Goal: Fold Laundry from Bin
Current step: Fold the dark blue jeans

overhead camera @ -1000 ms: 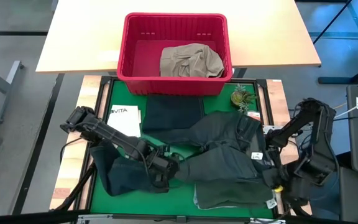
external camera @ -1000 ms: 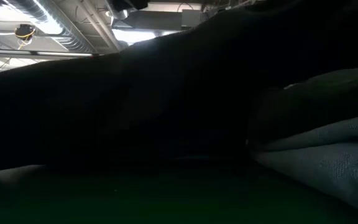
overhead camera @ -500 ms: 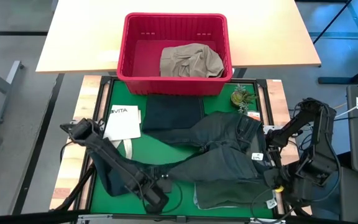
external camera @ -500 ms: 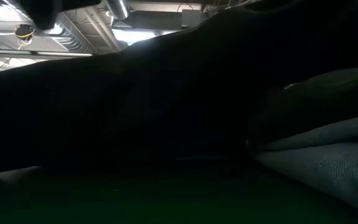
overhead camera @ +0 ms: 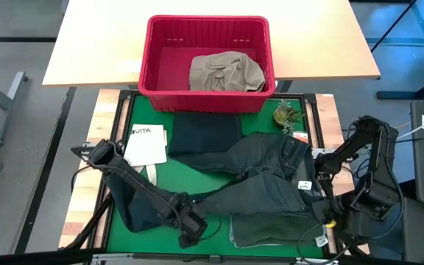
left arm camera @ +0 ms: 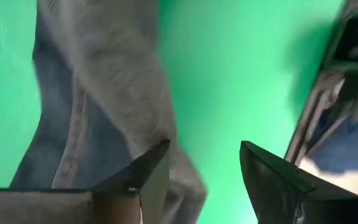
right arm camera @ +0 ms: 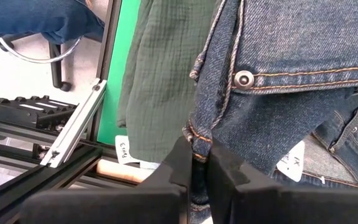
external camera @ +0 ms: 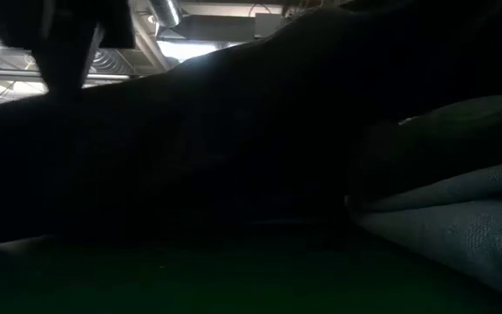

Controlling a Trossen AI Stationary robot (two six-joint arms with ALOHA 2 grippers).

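Note:
Blue denim jeans (overhead camera: 263,184) lie across the green mat, legs toward the left, waist at the right. My right gripper (overhead camera: 321,213) is shut on the waist. My left gripper (overhead camera: 190,234) stands open low over the mat near the front edge. In its wrist view the gripper (left arm camera: 204,165) has bare mat between its fingers and a jeans leg (left arm camera: 104,93) beside one of them. The red bin (overhead camera: 149,66) at the back holds a khaki garment (overhead camera: 225,72). A dark green piece (overhead camera: 263,230) lies under the jeans at the front. My right gripper pinches the waistband's edge at the fly (right arm camera: 197,140) between its two fingers, just below the metal button (right arm camera: 244,79). The fingers come from above, pointing down. The legs trail left over the mat. Whether my left gripper's finger (left arm camera: 157,158) touches the jeans leg, I cannot tell.
A folded dark piece (overhead camera: 205,132) lies in front of the bin, a white bag (overhead camera: 147,143) to its left, a small plant (overhead camera: 285,114) to its right. The low view is filled by dark cloth, with grey-green cloth (external camera: 460,218) at its right.
My left gripper has gone toward the table's near edge and down, off the middle of the jeans, and has rolled. The jeans' leg, bunched wide at the gripper before, now lies as a narrower strip on the mat. My right gripper has kept still.

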